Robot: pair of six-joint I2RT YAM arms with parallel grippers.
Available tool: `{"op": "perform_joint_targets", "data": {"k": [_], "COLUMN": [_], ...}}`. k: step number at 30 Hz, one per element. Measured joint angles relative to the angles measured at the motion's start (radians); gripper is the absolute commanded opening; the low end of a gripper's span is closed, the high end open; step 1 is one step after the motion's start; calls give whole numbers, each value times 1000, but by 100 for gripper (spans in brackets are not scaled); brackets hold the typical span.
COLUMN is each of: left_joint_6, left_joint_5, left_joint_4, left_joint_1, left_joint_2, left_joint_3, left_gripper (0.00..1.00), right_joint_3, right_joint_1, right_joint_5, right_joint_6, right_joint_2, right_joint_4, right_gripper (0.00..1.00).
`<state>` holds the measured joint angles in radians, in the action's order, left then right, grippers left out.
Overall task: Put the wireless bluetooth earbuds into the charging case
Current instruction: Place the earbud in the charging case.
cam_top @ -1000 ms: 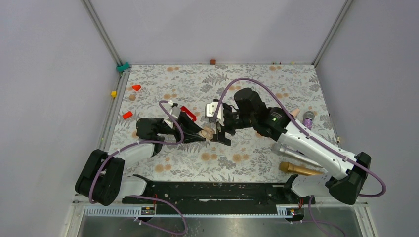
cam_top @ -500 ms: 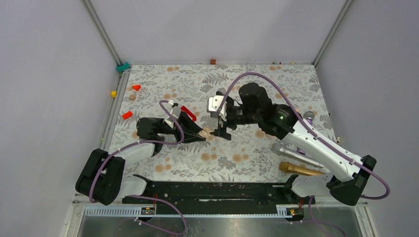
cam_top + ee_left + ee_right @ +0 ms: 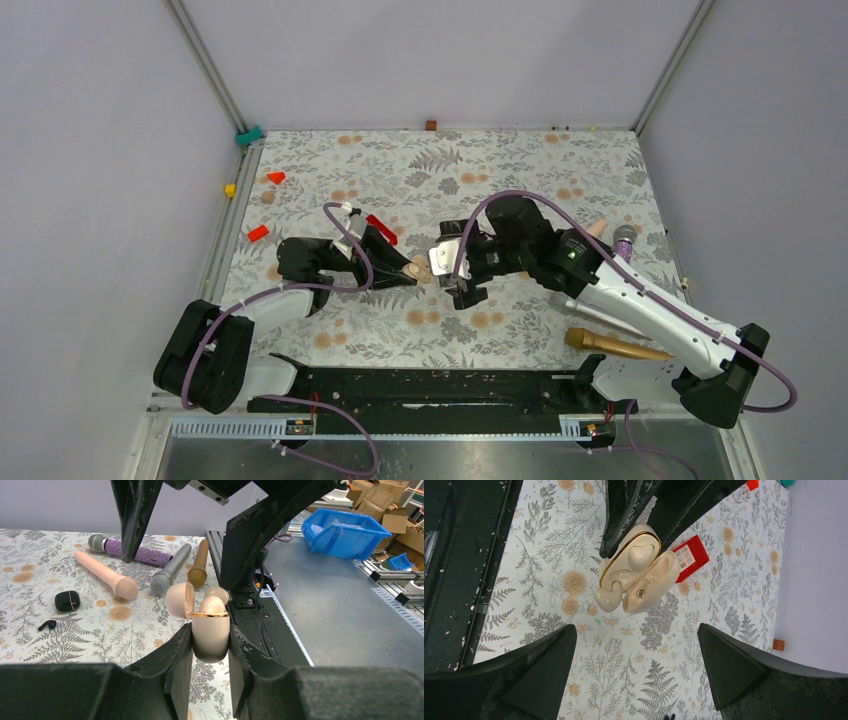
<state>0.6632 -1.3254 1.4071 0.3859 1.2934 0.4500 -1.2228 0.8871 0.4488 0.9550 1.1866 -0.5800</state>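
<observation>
My left gripper (image 3: 210,631) is shut on a cream charging case (image 3: 211,635) with a gold rim, held upright with its lid (image 3: 180,600) open. In the right wrist view one cream earbud (image 3: 640,555) sits in the case (image 3: 624,567). A second cream earbud (image 3: 607,599) lies at its rim, partly out. My right gripper (image 3: 635,630) is open and empty, just near-right of the case in the top view (image 3: 464,288). A small black case (image 3: 67,600) and one black earbud (image 3: 47,625) lie on the cloth, apart from both grippers.
A red box (image 3: 689,557) lies just behind the left gripper. Several microphones lie at the right: pink (image 3: 102,575), purple (image 3: 135,554), silver (image 3: 170,572) and gold (image 3: 199,565). Small red pieces (image 3: 258,233) lie at the far left.
My right gripper was at the cream case and has now moved slightly nearer and to the right, open. The left gripper has held still with the case.
</observation>
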Motion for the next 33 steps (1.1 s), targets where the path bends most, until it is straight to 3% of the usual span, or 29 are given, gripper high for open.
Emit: {"op": "perform_joint_targets", "data": {"k": [11, 33], "left_joint_6": [0, -3], "left_joint_5": [0, 1], "left_joint_4": [0, 1], "left_joint_1": [0, 0], "left_joint_2": [0, 0], "left_joint_3": [0, 0], "left_gripper": [0, 0], "right_joint_3": [20, 8], "right_joint_1": [30, 34], "right_joint_5": [-92, -88], "right_joint_6": [-60, -211], "right_joint_2": [54, 76], "right_joint_4": [129, 145], "right_gripper": [100, 99]}}
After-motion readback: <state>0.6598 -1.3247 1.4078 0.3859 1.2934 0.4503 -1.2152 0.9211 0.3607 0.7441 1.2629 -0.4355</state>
